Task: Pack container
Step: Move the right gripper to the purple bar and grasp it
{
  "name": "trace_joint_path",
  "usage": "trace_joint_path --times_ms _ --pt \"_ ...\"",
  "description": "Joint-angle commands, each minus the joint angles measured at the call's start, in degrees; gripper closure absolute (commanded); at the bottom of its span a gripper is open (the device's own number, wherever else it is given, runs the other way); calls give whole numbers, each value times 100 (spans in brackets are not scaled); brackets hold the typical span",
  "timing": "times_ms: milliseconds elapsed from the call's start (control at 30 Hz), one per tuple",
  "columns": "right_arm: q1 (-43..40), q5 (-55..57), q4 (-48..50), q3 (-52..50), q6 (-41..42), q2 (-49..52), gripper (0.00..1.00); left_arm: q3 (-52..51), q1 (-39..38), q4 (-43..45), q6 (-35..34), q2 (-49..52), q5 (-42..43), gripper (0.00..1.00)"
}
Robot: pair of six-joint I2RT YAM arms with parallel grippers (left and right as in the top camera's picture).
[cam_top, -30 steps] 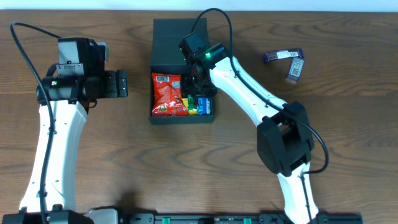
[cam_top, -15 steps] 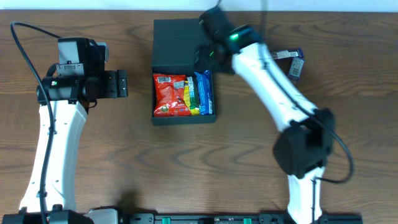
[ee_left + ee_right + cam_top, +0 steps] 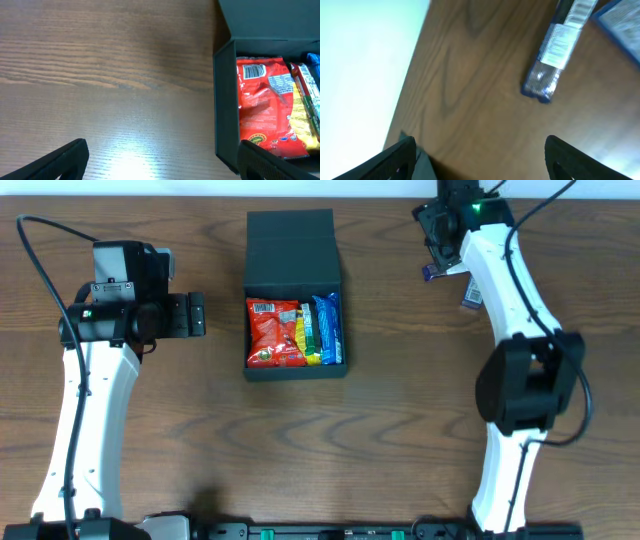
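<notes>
container (image 3: 290,242) lid open; red pkt (image 3: 272,332) + bars (image 3: 322,330) inside. l gripper (image 3: 200,314) beside it, jaws open, empty. r gripper (image 3: 477,159) near purple bar (image 3: 555,55), jaws open, empty.

Overhead, bright even light covers the surface (image 3: 400,410), shadows faint and soft; the box (image 3: 293,240) reads nearly black. In the left wrist view a pale glare patch sits on the surface near the bottom edge, the grain sharp. The right wrist view is blurred throughout: the packet (image 3: 552,55) smears, the left side washes out pale, and the right claw (image 3: 480,165) shows fingers (image 3: 570,160) as soft dark shapes.
</notes>
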Motion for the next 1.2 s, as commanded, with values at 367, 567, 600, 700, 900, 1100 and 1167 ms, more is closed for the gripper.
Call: trace_joint_path --times_ms 367,567,600,700,900,1100,1167 --pt "-780 -1126 -1401 1915 675 1718 11 127 15 -15 57 -50 -42 5" --pt "-804 -1145 -1381 1915 680 1847 14 127 15 -15 57 -39 -42 5" --pt "-809 -1191 -1390 1915 721 1882 14 127 15 -15 57 -20 -42 5" --pt "-828 -1386 -1397 1915 809 2048 14 127 15 -33 57 35 -42 5" --pt "-927 -1296 -1401 1915 846 2100 18 127 15 -79 57 66 -42 5" --pt "-1097 -1475 -1405 1915 837 2184 33 127 15 -70 57 66 -42 5" --pt "-1132 -1486 -1403 1912 820 2186 39 127 15 -61 57 66 -44 4"
